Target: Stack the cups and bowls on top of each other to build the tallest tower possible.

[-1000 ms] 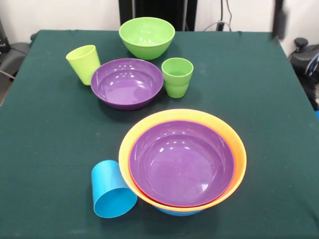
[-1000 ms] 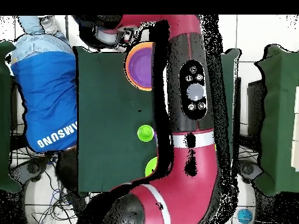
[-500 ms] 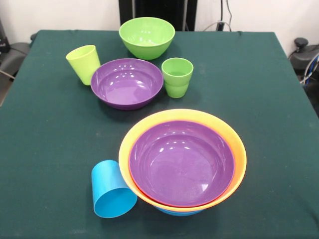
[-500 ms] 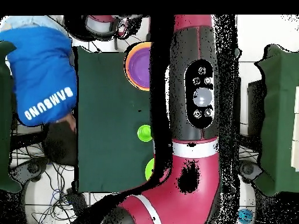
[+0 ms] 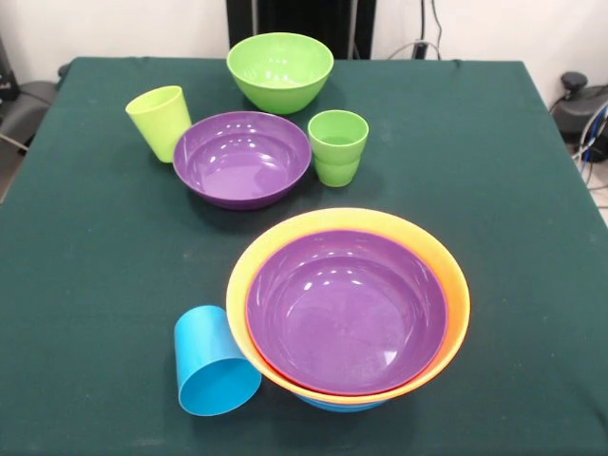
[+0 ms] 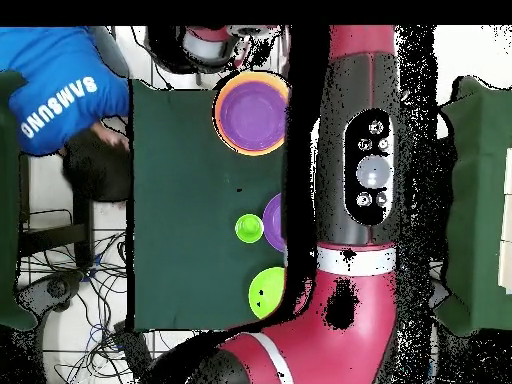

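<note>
The tower [image 5: 348,302] stands near the table's front: a purple bowl nested in a big orange bowl, with a red rim between them and a blue bowl's bottom showing beneath. A sky-blue cup [image 5: 214,363] lies on its side against the tower's left. Farther back sit a second purple bowl [image 5: 242,158], a green bowl [image 5: 280,71], an upright yellow-green cup [image 5: 160,122] and an upright ridged green cup [image 5: 338,146]. The front view holds no gripper. Overhead, my arm [image 6: 365,180] crosses the table, and my gripper [image 6: 208,45] is beyond the tower [image 6: 252,111], its state unclear.
In the overhead view a person in a blue shirt [image 6: 60,90] bends beside the table's left edge. The arm hides part of the purple bowl [image 6: 274,222], next to the ridged green cup [image 6: 248,229] and the green bowl [image 6: 268,293]. Dark green cloth [image 5: 494,190] covers the table.
Overhead, the arm has swung to the right, uncovering more of the tower and the bowls. The person has shifted toward the picture's top. No cup or bowl has moved.
</note>
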`<state>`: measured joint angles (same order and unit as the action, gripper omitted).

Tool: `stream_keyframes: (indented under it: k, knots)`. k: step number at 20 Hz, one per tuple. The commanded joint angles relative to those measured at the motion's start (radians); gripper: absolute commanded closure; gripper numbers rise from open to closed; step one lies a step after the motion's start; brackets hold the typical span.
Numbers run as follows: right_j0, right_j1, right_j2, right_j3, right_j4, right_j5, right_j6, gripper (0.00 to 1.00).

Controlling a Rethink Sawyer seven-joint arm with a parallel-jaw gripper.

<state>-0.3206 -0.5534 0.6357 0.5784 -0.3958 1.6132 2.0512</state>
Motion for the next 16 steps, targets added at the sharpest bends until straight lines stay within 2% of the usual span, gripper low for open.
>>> stream_keyframes:
  k: [1, 4, 8, 13, 16]
  knots:
    - [-0.052, 0.097, -0.107, 0.223, -0.011, -0.15, 0.076, 0.0]
    - [-0.066, 0.098, -0.121, 0.269, -0.006, -0.225, 0.05, 0.0]
    - [-0.072, 0.091, -0.149, 0.316, -0.038, -0.309, -0.012, 0.0]
    - [-0.096, 0.098, -0.15, 0.386, -0.057, -0.459, -0.132, 0.0]
    - [-0.108, 0.103, -0.153, 0.42, -0.047, -0.518, -0.119, 0.0]
